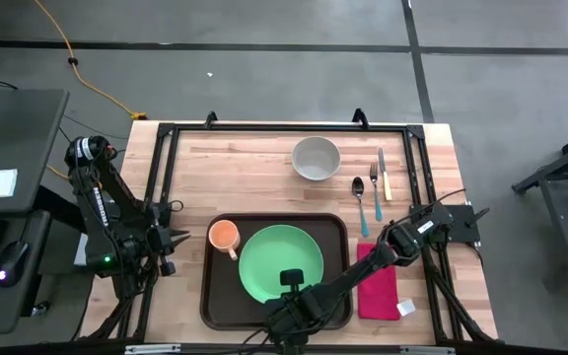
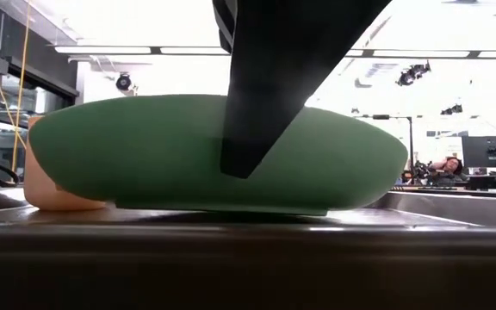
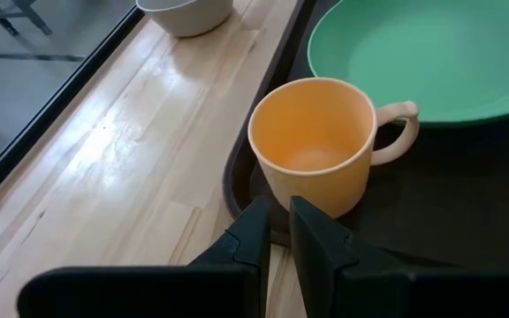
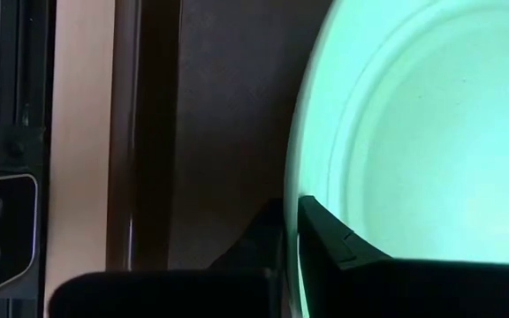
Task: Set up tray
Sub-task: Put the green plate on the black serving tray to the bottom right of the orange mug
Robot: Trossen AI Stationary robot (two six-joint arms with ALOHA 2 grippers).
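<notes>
The desk [image 1: 264,173] carries everything; the tray [image 1: 215,296] lies at its near edge, between my two arms, so both can reach it. On it sits the green plate [image 1: 280,261], filling the middle, with the orange cup [image 1: 224,235] tucked in the corner beside it.

My right jaws [image 4: 290,231] are nearly closed, pinching the plate's near rim, I judge to seat it squarely. My left jaws [image 3: 277,231], partly open and empty, wait just beside the cup.

The bowl [image 1: 316,158], cutlery [image 1: 373,192] and red napkin [image 1: 378,286] lie off the tray.
</notes>
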